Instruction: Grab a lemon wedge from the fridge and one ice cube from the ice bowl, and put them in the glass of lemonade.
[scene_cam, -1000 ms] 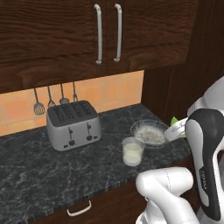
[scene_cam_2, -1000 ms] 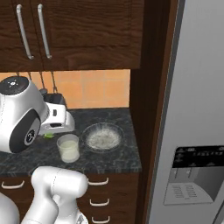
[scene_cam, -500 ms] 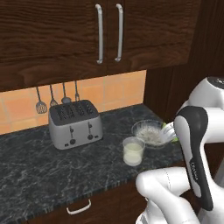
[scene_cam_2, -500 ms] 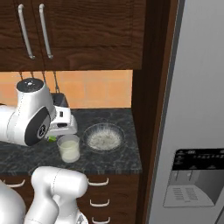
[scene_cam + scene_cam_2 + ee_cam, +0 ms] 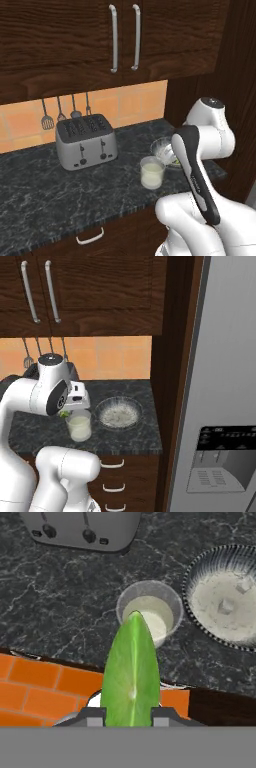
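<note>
Holding lemon wedge (image 5: 131, 674) just short of glass of lemonade (image 5: 150, 611), jaws clenched on it.
Glass on dark bench (image 5: 65, 607); ice bowl (image 5: 227, 597) just beside at 3 o'clock, toaster (image 5: 82, 529) approx 11 o'clock.

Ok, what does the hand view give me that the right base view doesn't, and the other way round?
Hand view alone: the lemon wedge shut in the gripper, seen close. Right base view alone: the fridge, the upper cabinet handles and the drawers. Both: the glass of lemonade beside the ice bowl on the dark counter.
</note>
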{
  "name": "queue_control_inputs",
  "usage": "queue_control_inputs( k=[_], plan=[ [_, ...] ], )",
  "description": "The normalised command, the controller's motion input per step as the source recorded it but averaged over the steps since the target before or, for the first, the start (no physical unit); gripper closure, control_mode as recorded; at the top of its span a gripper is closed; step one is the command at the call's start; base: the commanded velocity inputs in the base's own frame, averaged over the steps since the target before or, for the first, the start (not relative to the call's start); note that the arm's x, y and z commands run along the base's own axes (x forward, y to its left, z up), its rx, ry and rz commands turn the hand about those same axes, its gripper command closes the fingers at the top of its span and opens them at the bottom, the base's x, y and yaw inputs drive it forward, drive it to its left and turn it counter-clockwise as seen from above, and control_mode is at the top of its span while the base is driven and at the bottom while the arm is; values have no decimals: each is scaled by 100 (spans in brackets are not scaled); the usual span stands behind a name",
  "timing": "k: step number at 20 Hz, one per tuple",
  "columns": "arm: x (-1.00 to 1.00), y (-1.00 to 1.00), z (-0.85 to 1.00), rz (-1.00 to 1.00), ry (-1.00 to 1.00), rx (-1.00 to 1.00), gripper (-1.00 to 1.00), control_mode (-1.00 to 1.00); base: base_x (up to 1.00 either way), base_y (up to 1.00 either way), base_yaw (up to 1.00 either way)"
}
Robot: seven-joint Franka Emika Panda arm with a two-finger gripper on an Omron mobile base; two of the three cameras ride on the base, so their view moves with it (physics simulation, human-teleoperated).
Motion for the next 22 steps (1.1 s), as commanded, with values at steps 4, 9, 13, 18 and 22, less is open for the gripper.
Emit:
queue_control_inputs(
  k=[4, 9, 13, 18, 22],
  plan=[
    [49, 36, -73, 1, 8, -5, 100, -100, 0, 0, 0],
    [27, -3, -18, 0, 10, -1, 100, -100, 0, 0, 0],
    [6, 0, -22, 0, 2, 0, 100, -100, 0, 0, 0],
    [15, -2, -9, 0, 0, 0, 100, -100, 0, 0, 0],
    [35, -1, 0, 1, 0, 0, 100, -100, 0, 0, 0]
  ],
)
